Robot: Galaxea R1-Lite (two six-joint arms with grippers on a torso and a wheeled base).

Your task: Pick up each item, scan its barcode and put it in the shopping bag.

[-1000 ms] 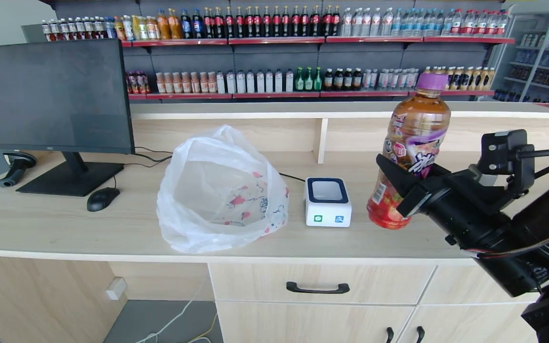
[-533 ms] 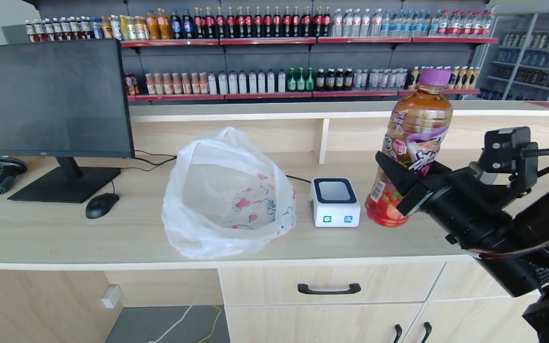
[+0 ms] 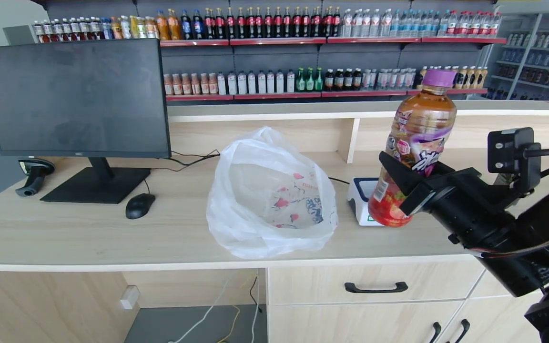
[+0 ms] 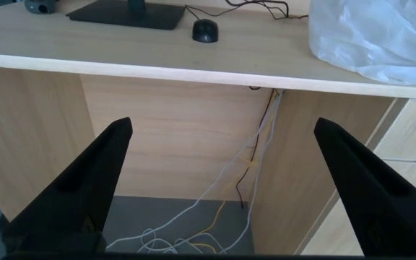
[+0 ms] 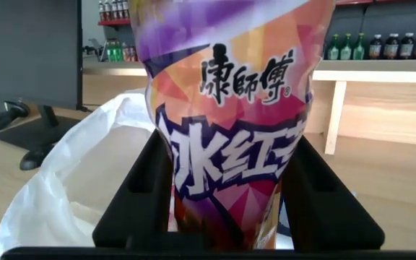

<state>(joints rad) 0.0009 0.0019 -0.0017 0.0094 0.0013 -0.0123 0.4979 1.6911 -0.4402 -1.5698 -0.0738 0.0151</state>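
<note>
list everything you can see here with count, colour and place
counter: 1, light wood, foreground
bottle: 1, amber with purple cap, held upright above counter's right
shopping bag: 1, white translucent, counter middle
scanner: 1, white, right of bag, partly behind bottle
monitor: 1, black, counter left
mouse: 1, black, beside monitor stand
handheld scanner: 1, black, counter far left
shelf bottles: many, mixed, back wall
left gripper: 1, black, open, above counter level
right gripper: 1, black, shut on bottle

You have a dark monitor (image 3: 79, 95) on the surface (image 3: 65, 228), a black mouse (image 3: 139, 206) beside its stand, and bottle-lined shelves (image 3: 279, 42) behind.
</note>
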